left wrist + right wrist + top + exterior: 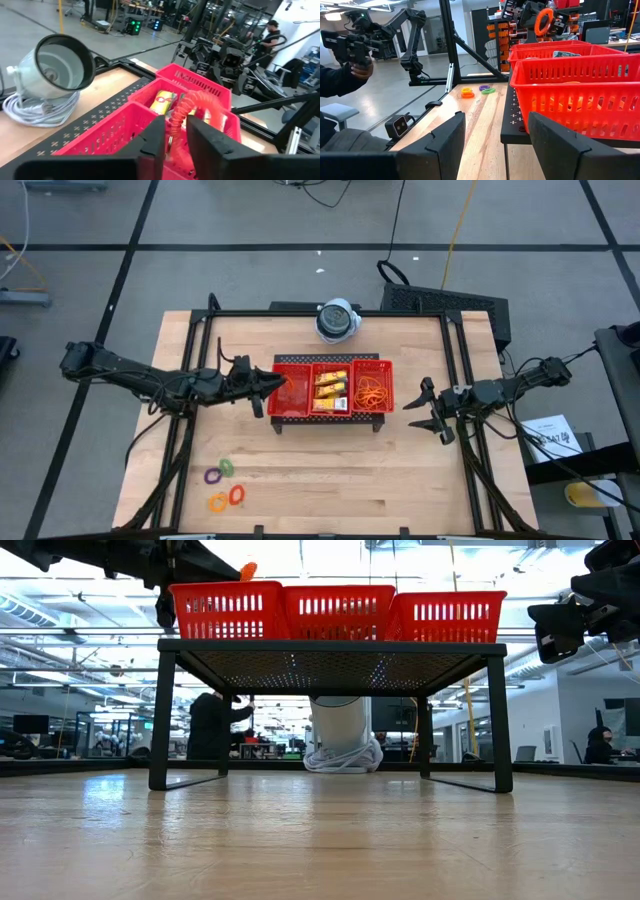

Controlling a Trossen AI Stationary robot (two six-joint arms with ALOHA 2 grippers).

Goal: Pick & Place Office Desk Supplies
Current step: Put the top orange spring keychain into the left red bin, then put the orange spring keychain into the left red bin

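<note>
A red three-compartment plastic mesh tray [333,366] is seen on a low black perforated metal stand [330,663], which is set on a light wooden table top [330,470]. From table height, the stand's four thin black legs are shown planted on the wood, with the tray's three slotted bins side by side on top. Behind the tray, at the table's far edge, a round white-grey device [338,320] is placed, with a coiled white cable [37,107] gathered at its base. A grey floor marked with dark lines [250,246] is visible around the table. Beyond it, a person in dark clothing [213,723] can be made out in the room.
</note>
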